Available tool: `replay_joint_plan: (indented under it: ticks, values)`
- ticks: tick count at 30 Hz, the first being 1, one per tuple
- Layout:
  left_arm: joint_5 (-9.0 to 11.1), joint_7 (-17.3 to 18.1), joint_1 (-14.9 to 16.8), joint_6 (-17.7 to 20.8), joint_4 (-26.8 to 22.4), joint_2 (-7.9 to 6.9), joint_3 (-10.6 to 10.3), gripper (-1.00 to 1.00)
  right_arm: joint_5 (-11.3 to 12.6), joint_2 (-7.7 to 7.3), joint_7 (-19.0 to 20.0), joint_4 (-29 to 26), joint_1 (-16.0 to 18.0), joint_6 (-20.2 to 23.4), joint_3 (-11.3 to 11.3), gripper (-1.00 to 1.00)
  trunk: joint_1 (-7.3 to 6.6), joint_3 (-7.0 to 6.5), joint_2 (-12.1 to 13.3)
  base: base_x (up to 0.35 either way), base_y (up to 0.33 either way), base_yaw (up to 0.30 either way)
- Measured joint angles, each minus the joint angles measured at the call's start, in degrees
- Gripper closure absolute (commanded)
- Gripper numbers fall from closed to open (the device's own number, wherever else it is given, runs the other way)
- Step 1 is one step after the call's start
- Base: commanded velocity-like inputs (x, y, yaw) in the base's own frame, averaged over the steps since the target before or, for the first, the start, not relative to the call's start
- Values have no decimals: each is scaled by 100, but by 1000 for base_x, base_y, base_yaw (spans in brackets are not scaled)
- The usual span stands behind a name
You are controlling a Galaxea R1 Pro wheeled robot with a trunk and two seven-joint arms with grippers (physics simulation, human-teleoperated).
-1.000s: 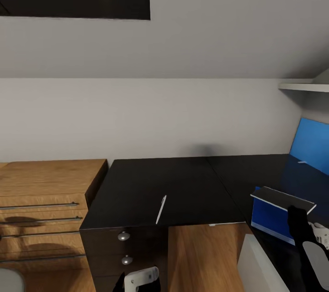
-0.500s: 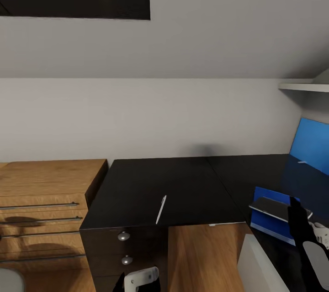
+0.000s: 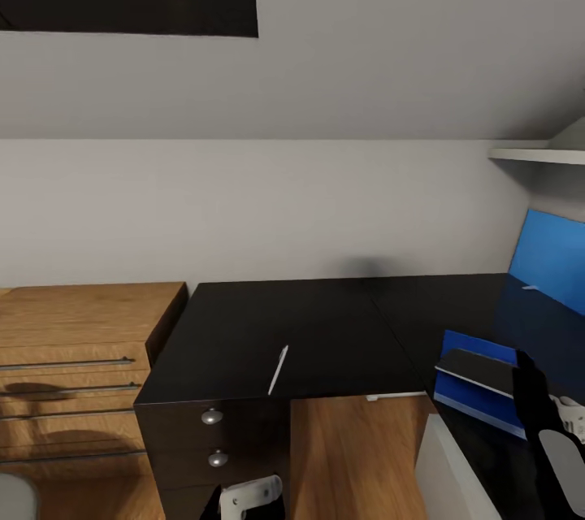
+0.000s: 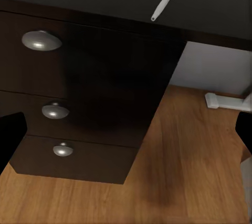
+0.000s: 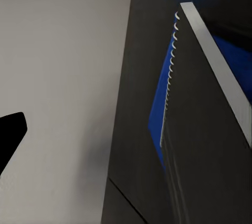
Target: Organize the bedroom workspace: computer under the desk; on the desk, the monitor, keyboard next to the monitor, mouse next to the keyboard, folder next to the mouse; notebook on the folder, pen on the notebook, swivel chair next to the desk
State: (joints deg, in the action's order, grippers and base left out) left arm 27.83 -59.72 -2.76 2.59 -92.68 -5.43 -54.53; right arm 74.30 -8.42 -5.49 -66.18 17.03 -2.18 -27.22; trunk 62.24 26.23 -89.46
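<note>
A wooden dresser (image 3: 77,366) stands at the left against the pale wall, cut off by the picture's left edge, just beside the desk (image 3: 325,325). The desk's glossy black top runs right and turns toward the viewer along the right side; its far right part is cut off. Under its left end is the dark drawer unit (image 4: 79,103) with three round metal knobs. The white pen (image 3: 278,370) lies on the top near the front edge above that unit, slightly slanted; in the left wrist view the pen sits just back from the edge.

The left claw (image 3: 244,497) shows at the bottom edge of the head view, mostly cut off; in the left wrist view only dark finger tips show at the two side borders, set wide apart with nothing between them.

On the right wing of the desk lies the blue folder (image 3: 475,410), with the dark notebook (image 3: 479,370) tilted over it; the right wrist view shows the notebook's spiral binding and a blue strip of folder beside it. The right claw (image 3: 543,422) is partly cut off by the picture's corner, and whether it is spread or closed cannot be told. A white box (image 3: 455,475) shows below the desk, cut off at the bottom. A blue panel (image 3: 552,260) leans at the far right wall.

No writing or labels can be read anywhere.
</note>
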Motion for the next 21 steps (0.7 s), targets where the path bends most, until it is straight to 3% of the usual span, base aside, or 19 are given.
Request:
replay_joint_plan:
  ticks: [9, 15, 21]
  values:
    - [-3, -6, 0, -5, 2, 0, 0, -100, -2, 4, -1, -7, 0, -110, -33, -100, 0, 0, 0, -1, -5, 0]
    - [-3, -6, 0, -5, 0, 0, 0, -100, 2, 4, 2, -12, 0, -577, -31, -100, 0, 0, 0, 0, 0, 0]
    - [-3, -6, 0, -5, 1, 0, 0, -100, 5, 1, 3, -19, 0, -770, -36, -100, 0, 0, 0, 0, 0, 0]
